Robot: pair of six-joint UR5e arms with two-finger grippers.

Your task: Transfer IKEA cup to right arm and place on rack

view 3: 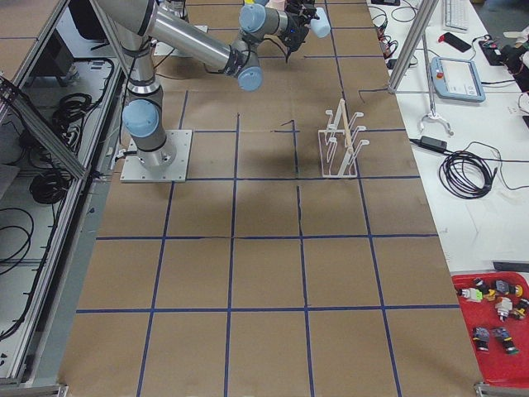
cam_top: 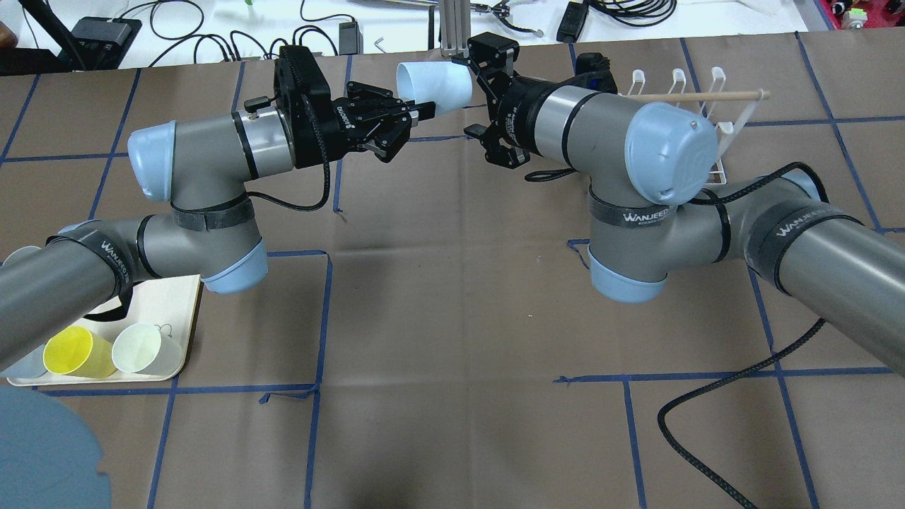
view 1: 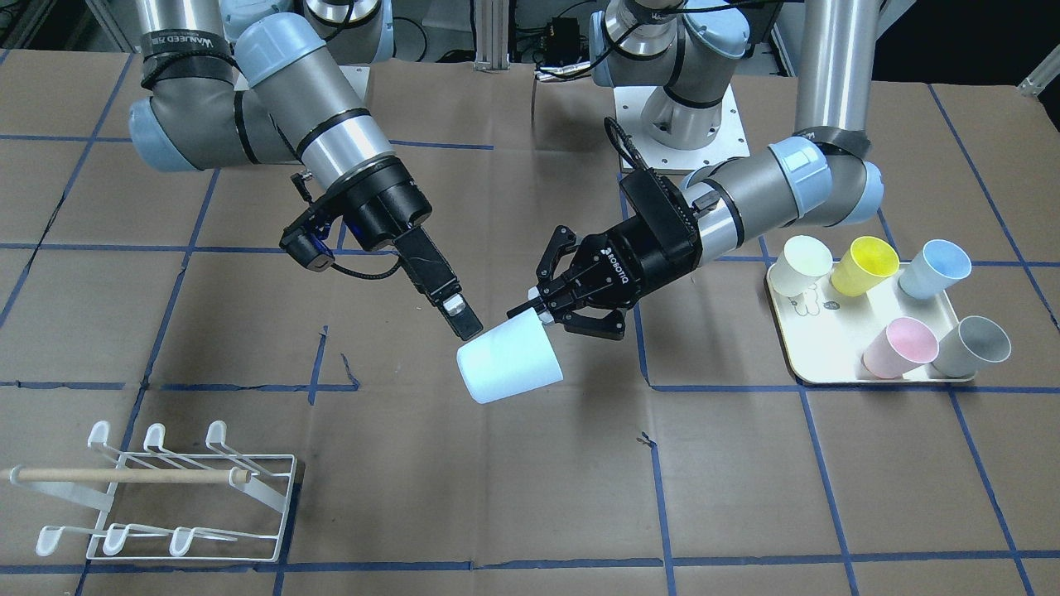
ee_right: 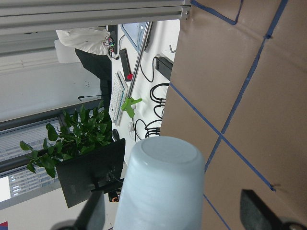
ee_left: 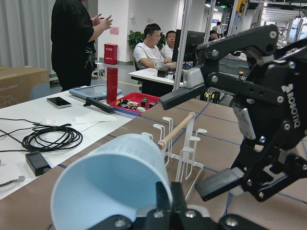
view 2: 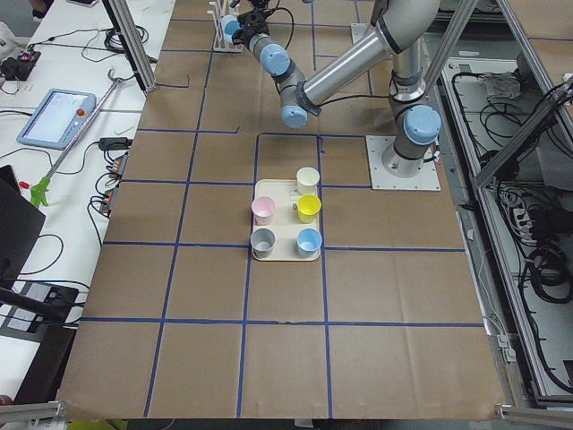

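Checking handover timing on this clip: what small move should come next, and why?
Probably move the open right fingers further onto the pale-blue cup: they flank it with gaps on both sides, while the left fingers pinch its rim.

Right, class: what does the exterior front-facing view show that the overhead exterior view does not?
Only front-facing: the pink cup and grey cup on the tray, and the whole rack. Only overhead: the cable-strewn bench beyond the table. Both: the left gripper shut on the pale blue cup at its rim, with the open right gripper around its base end.
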